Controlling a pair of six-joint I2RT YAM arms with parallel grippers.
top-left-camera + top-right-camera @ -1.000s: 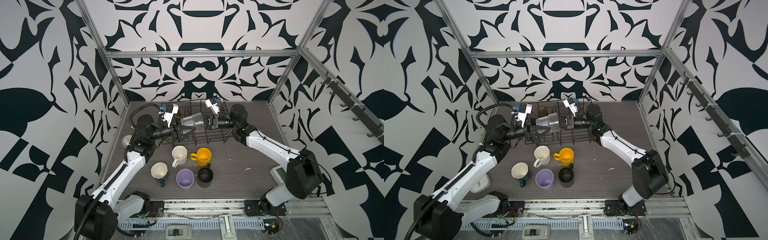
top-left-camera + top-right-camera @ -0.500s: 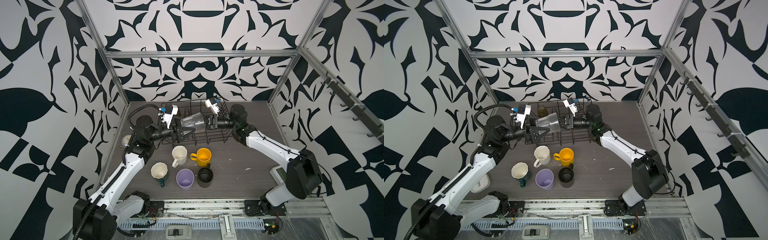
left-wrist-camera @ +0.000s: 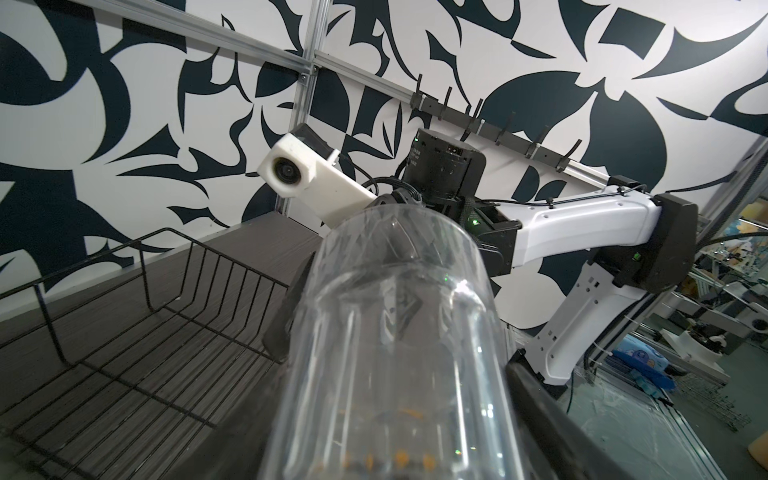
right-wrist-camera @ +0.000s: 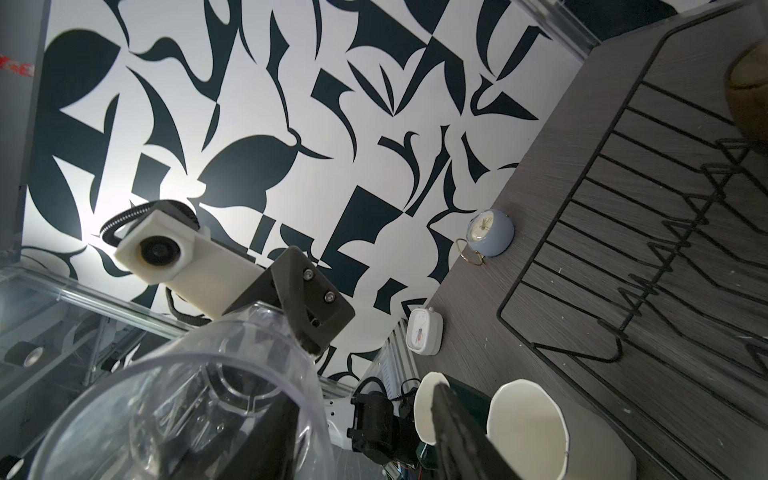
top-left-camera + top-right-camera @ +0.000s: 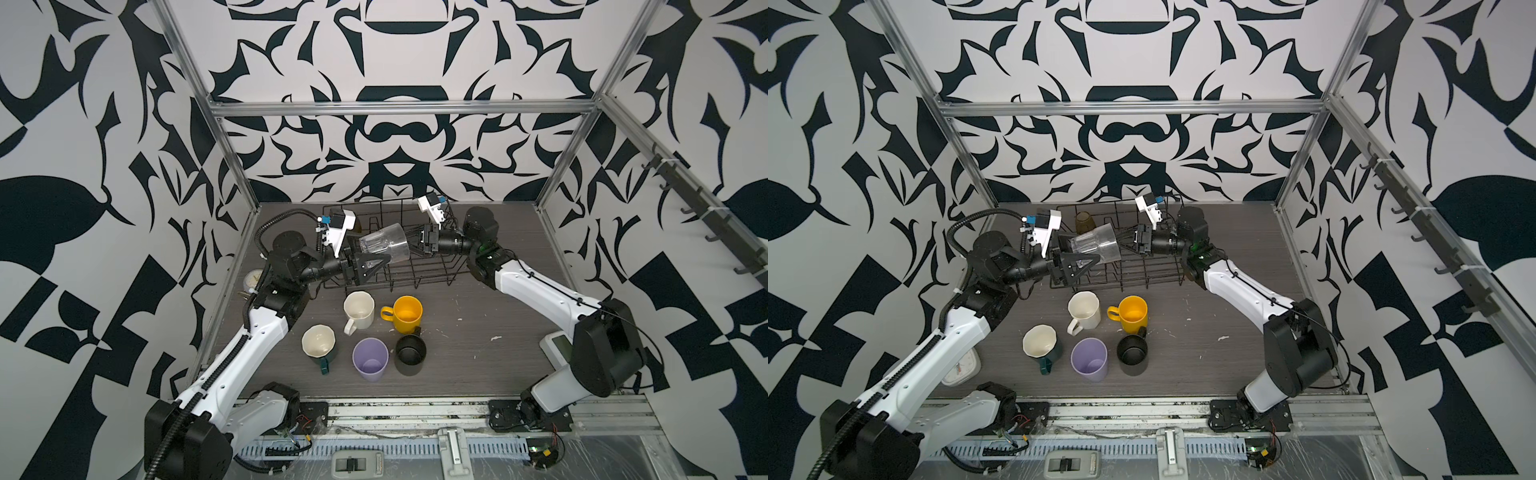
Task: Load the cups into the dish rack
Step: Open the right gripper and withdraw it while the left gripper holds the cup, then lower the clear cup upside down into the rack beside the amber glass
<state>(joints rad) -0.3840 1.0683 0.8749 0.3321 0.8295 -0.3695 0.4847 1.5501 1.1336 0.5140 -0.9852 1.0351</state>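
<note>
The left gripper (image 5: pixel 372 252) is clamped across the body of the clear tumbler (image 5: pixel 382 248), which lies on its side in the air above the left end of the dish rack (image 5: pixel 415 276). The right gripper (image 5: pixel 409 246) meets the tumbler's mouth with its jaws parted and appears to hold nothing.

This looks like a handover to the left arm. To do it well, the right gripper should back straight out along the tumbler's axis so nothing hooks the rim. The left arm should hold firm, then tip the mouth down among the prongs.

The right wrist view shows what the top views cannot: one finger (image 4: pixel 257 440) sits inside the mouth and the other (image 4: pixel 457 432) outside, both seemingly clear of the wall. A top view shows the amber tumbler (image 5: pixel 1084 222) in the rack's far left corner.

The cream mug (image 5: pixel 358 309), yellow mug (image 5: pixel 408 313), dark-green mug (image 5: pixel 318 345), lilac tumbler (image 5: pixel 370 359) and black mug (image 5: pixel 410 353) wait mid-worktop, toward the near edge.
</note>
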